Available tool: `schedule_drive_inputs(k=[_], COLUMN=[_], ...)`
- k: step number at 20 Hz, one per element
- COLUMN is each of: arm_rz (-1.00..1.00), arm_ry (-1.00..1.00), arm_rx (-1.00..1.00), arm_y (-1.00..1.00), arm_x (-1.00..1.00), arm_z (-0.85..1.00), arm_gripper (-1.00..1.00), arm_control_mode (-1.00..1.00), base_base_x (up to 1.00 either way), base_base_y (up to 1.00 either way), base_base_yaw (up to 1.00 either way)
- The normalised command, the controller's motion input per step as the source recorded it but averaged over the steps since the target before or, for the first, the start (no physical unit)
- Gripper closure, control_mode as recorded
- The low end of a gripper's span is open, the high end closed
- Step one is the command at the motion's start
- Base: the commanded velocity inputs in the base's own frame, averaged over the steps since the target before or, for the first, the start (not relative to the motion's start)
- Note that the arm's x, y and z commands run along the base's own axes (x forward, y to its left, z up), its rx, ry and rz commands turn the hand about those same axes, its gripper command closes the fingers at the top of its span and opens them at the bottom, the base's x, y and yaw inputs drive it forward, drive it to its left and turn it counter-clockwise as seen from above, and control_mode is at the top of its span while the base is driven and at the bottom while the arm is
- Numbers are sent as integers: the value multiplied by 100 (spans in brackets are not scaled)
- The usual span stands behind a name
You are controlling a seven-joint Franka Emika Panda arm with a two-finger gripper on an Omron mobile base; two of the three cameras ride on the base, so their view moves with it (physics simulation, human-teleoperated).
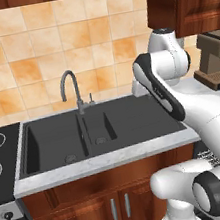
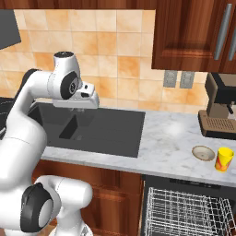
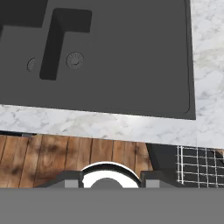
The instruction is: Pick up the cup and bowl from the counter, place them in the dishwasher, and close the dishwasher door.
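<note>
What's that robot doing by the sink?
It hasn't grabbed anything yet. Its arm hangs above the dark sink. The yellow cup and the beige bowl sit side by side on the counter, untouched. Below them the dishwasher is open, its wire rack showing.

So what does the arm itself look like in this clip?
A glossy white arm built of rounded, bulbous segments, with dark grey to black bands and round caps at the joints. One black strip runs along a link in the left base view. The wrist ends in a boxy white hand. No loose cables or readable markings show. The jaws are two dark fingers, spread apart.
</note>
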Motion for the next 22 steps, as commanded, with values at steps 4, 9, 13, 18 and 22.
schedule_drive_inputs(k=[4, 9, 13, 18, 22], arm_rz=[1, 3, 4, 5, 3], arm_ry=[0, 0, -1, -3, 0], arm_rx=[0, -3, -7, -9, -8], arm_y=[-6, -10, -15, -14, -20], arm_x=[-1, -18, -26, -25, -15], arm_z=[0, -7, -16, -18, -14], arm_gripper=[-100, -100, -100, -100, -100], arm_control_mode=[-100, -100, -100, -100, -100], base_base_x=[0, 0, 0, 0, 0], base_base_y=[0, 0, 0, 0, 0], base_base_yaw=[0, 0, 0, 0, 0])
